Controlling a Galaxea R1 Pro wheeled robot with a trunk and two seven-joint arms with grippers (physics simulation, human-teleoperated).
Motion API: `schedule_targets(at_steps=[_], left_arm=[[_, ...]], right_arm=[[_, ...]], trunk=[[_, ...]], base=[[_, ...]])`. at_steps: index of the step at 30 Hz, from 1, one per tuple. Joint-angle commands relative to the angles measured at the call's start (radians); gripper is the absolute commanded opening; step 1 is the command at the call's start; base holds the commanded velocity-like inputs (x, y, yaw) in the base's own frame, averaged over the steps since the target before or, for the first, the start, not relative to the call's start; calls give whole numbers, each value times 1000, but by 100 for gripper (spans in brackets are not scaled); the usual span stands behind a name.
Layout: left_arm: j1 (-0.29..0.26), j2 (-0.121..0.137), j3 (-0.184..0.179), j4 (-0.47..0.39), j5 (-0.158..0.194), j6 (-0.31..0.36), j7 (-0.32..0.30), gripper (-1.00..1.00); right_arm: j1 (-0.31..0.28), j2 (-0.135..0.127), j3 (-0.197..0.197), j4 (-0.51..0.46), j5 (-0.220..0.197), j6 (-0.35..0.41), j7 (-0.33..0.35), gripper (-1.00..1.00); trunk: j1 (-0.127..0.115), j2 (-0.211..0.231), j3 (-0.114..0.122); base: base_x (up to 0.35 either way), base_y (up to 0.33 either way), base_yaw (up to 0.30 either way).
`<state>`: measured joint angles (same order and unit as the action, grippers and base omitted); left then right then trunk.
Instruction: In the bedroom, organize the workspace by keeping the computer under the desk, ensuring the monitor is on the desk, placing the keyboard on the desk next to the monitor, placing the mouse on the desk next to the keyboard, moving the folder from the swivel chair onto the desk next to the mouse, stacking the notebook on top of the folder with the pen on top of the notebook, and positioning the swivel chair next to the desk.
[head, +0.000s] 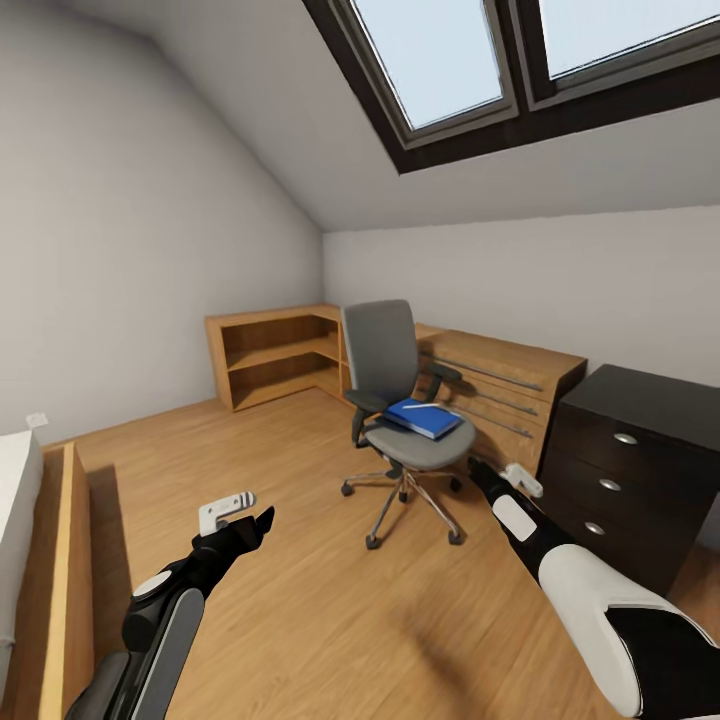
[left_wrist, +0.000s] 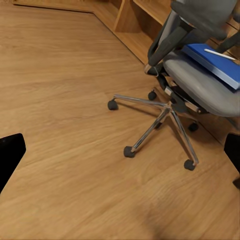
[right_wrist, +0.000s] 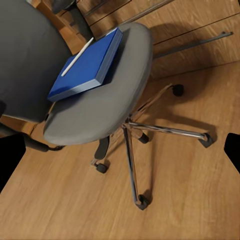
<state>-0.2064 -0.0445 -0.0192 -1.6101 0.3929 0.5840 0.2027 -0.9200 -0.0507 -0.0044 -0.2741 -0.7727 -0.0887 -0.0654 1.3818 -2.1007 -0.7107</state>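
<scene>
The swivel chair (right_wrist: 95, 105) is cut off at the edge in both wrist views. The black drawer unit (head: 640, 460) runs past the head view's edge. The pen (head: 428, 405) is very small there.

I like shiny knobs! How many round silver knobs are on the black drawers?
3 on the black drawer unit: top knob, middle knob, bottom knob. The right arm may hide more lower down.

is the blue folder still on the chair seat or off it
On it: the folder lies flat on the swivel chair seat, with the pen on top.
</scene>
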Motion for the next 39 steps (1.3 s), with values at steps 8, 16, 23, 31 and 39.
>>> schedule_targets(at_steps=[8, 16, 23, 31, 39], left_arm=[[-1, 0, -1, -1, 9, 3, 10, 100], [-1, 0, 0, 0, 9, 3, 12, 100], [-1, -1, -1, 11, 7, 3, 14, 100], [-1, 2, 0, 175, -41, -2, 13, 100], [-1, -1, -1, 405, -109, -172, 13, 100]], right_arm=[[0, 0, 0, 0, -2, -2, -2, 100], [0, 0, 0, 0, -1, -2, -2, 100], [1, 0, 0, 0, 31, -19, -2, 100], [71, 52, 1, 55, 263, -214, -5, 100], [124, 124, 0, 183, 424, -422, -12, 100]], trunk=[[-31, 56, 24], [-62, 112, 49], [-88, 161, 71], [-119, 217, 96], [-150, 273, 121]], base=[[0, 0, 0], [0, 0, 0], [0, 0, 0], [0, 0, 0], [0, 0, 0]])
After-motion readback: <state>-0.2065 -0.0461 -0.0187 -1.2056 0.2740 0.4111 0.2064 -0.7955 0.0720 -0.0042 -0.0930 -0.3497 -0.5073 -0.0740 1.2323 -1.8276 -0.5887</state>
